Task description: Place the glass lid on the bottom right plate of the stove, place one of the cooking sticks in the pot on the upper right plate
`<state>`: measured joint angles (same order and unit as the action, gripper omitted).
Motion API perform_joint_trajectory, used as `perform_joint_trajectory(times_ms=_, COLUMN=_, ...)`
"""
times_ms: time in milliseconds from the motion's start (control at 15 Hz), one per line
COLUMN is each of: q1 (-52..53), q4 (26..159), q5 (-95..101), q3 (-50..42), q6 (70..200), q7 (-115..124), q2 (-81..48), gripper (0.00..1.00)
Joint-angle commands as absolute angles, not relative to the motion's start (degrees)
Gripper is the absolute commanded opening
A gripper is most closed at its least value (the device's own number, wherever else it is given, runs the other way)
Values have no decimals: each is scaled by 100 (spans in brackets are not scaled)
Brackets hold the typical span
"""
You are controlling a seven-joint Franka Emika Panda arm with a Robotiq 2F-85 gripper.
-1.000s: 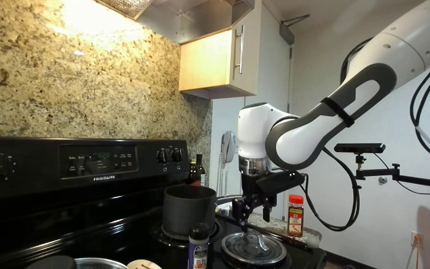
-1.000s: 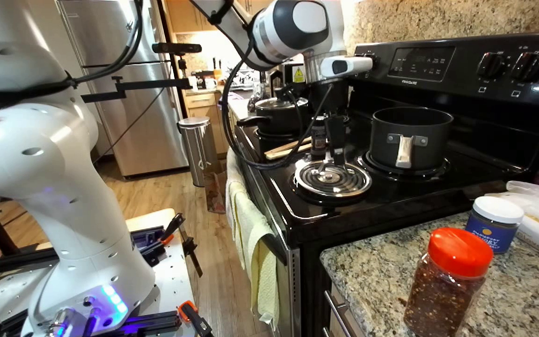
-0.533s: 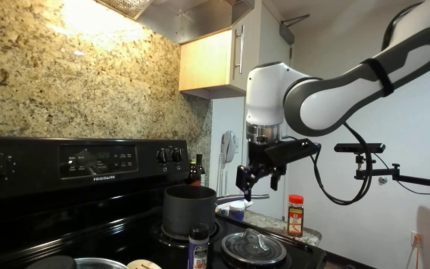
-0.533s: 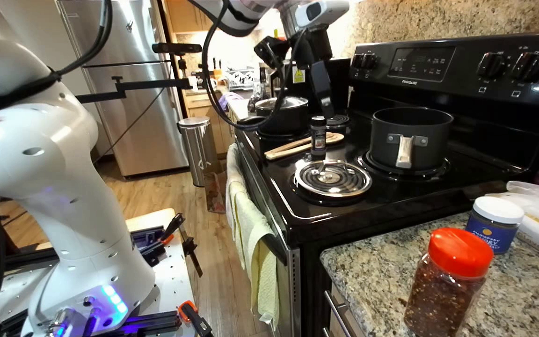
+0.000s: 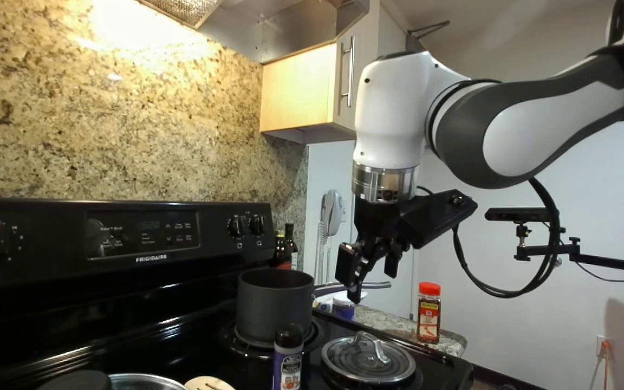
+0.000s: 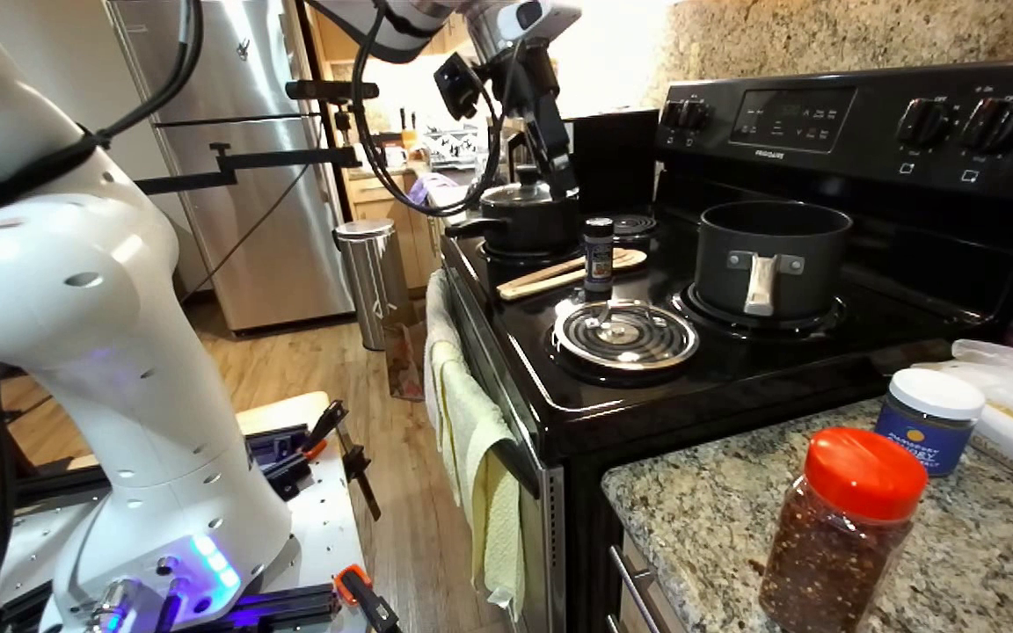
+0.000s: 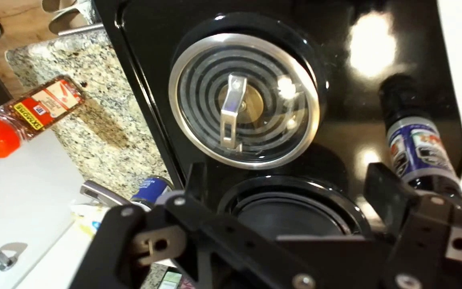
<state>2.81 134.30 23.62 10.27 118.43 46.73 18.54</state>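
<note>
The round, metal-rimmed glass lid (image 7: pixel 247 102) lay on the near right coiled plate (image 7: pixel 231 24) of the glossy black stove (image 6: pixel 735 374), lower than the end effector (image 7: pixel 286 178), whose empty jaws stood wide apart.

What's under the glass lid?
A burner: its dark coil rings show through the glass lid in the wrist view. The lid's handle hides a strip of coil, and its metal rim hides whatever lies directly beneath.
</note>
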Motion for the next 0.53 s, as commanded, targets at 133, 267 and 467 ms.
perform_joint_trajectory(times_ms=133, q1=543, q4=13449, q5=2121, q3=1066, q6=11985, q7=3304, q2=1546, gripper=100)
perform_joint_trajectory(times_ms=267, q1=421, q4=13435, q5=2332, q3=1086, q6=11879, q7=3432, q2=1628, gripper=100)
perform_joint_trajectory(times_ms=467, q1=431, q4=13422, q5=2278, q3=1128, q6=11873, q7=3576, q2=1565, gripper=100)
